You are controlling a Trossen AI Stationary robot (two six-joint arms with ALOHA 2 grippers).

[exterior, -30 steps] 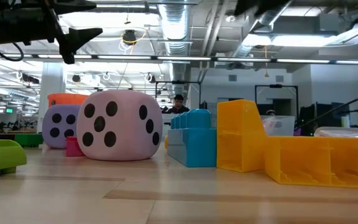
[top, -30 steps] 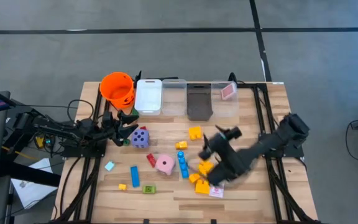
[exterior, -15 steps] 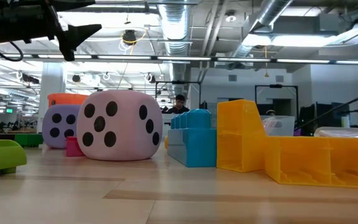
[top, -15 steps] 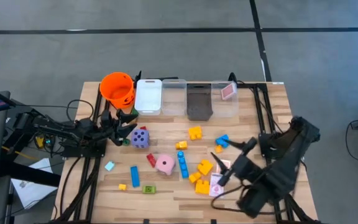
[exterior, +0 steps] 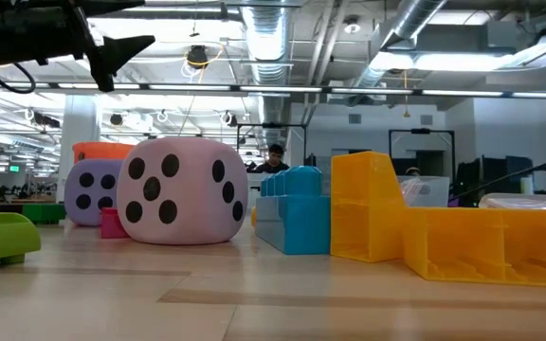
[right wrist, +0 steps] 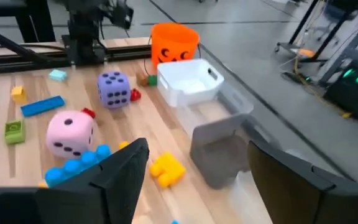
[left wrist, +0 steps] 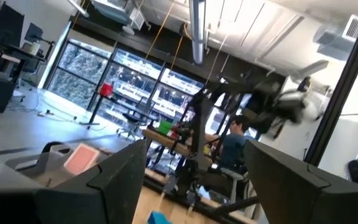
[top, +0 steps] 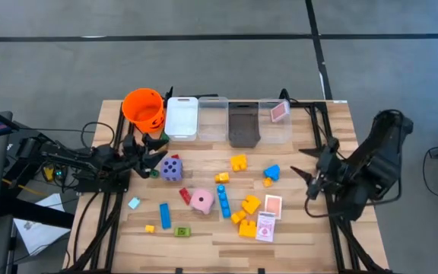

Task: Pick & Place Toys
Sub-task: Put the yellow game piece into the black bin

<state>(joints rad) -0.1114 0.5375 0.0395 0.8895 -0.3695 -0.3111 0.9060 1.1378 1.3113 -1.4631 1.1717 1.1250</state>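
The toys lie spread over the table's middle: a pink die (top: 201, 200), a purple die (top: 172, 168), yellow blocks (top: 239, 162), blue blocks (top: 223, 202) and two pink-white cards (top: 272, 205). My left gripper (top: 160, 152) hovers open at the table's left side, just left of the purple die, with nothing between its fingers. My right gripper (top: 306, 173) hangs open above the table's right side, right of the cards, pointing toward the toys; in its wrist view the open fingers (right wrist: 129, 163) frame a yellow block and the grey bin.
Along the far edge stand an orange bucket (top: 144, 106), a white bin (top: 182, 116), a clear bin (top: 213, 118), a grey bin (top: 243, 124) and a clear bin (top: 274, 122) with a card in it. Small blocks lie near the front left (top: 164, 215).
My right gripper has swung away from above the yellow blocks and cards toward the table's right edge and has risen. The two cards and the blue block it covered now show. The toys have stayed in place.
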